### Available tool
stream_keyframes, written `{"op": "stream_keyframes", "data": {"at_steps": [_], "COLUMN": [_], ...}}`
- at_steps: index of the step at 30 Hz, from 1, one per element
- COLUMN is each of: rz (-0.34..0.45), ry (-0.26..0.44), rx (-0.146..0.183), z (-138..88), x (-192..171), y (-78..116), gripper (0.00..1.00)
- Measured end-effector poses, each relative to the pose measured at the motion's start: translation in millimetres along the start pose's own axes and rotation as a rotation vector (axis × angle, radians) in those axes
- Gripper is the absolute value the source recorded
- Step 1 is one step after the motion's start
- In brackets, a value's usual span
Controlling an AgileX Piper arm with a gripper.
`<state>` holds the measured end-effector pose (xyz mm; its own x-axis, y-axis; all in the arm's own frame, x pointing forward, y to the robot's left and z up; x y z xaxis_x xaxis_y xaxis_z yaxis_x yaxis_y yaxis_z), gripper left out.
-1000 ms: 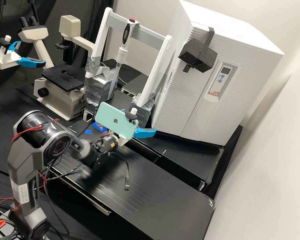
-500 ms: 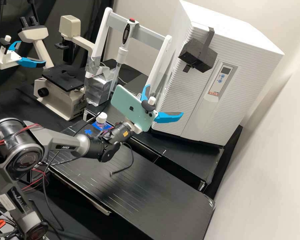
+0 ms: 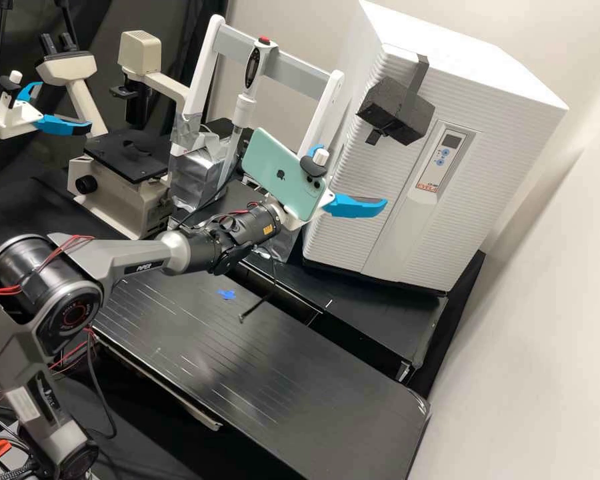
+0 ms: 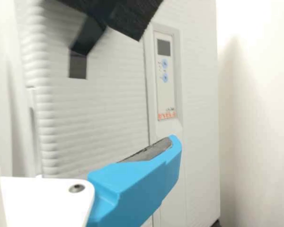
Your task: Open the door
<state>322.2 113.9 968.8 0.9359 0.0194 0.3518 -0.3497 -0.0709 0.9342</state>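
My gripper (image 3: 352, 175) is open in the high view, in front of the white cabinet's ribbed door (image 3: 373, 163), nothing between its fingers; one finger is partly hidden behind the mint phone mounted on the wrist. The door stands closed. A black block (image 3: 395, 110) is strapped to its upper part, above and to the right of the gripper. In the wrist view the gripper (image 4: 84, 141) shows one blue finger in front of the door (image 4: 94, 111), lower than the black block (image 4: 131, 20); no contact with the block is seen.
A control panel (image 3: 441, 160) sits beside the ribbed part. Left of the cabinet stand a white frame (image 3: 330, 107) holding a pipette-like tool (image 3: 245, 110), and a microscope (image 3: 123, 160). A white wall (image 3: 547, 333) rises at the right, beyond the black bench (image 3: 300, 360).
My gripper has moved up and to the right in the high view, closer to the cabinet, with the forearm reaching farther out. The door and its block have stayed still.
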Motion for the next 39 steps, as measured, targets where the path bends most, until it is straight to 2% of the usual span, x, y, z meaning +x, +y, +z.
{"op": "stream_keyframes", "data": {"at_steps": [7,12,13,21,26,35,39], "rz": [-0.003,-0.009,-0.009,0.001,-0.005,-0.016,-0.019], "ry": [-0.015,-0.035,-0.039,-0.057,-0.048,-0.046,-0.042], "rx": [-0.029,-0.025,-0.026,-0.033,-0.048,-0.039,-0.046], "z": [1,6,8,15,14,14,14], "x": [14,19,19,22,22,22,22], "y": [-2.9,-6.3,-6.3,-2.7,-3.2,-4.2,-4.5], "gripper": [1.00,1.00,0.00,0.00,0.00,0.00,0.00]}}
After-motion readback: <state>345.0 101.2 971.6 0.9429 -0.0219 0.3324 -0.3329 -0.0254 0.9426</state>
